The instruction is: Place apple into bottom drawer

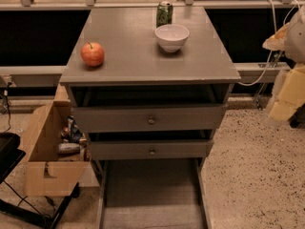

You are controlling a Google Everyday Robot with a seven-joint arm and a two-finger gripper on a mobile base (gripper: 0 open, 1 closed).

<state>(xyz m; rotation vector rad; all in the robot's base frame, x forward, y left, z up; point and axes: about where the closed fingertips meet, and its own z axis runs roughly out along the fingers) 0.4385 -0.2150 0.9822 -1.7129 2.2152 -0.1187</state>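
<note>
The apple is small, round and red-orange with a short dark stem. It sits on the left side of the grey cabinet top. The bottom drawer is pulled out toward me, showing a long flat grey floor with low side rails and nothing in it. The gripper, pale yellow, hangs at the right edge of the view. It is off to the right of the cabinet well above the height of the cabinet top, far from the apple, and holds nothing that I can see.
A white bowl and a green can stand at the back of the cabinet top. Two upper drawers with small round knobs are slightly open. A cardboard box with clutter stands left of the cabinet. The floor is speckled.
</note>
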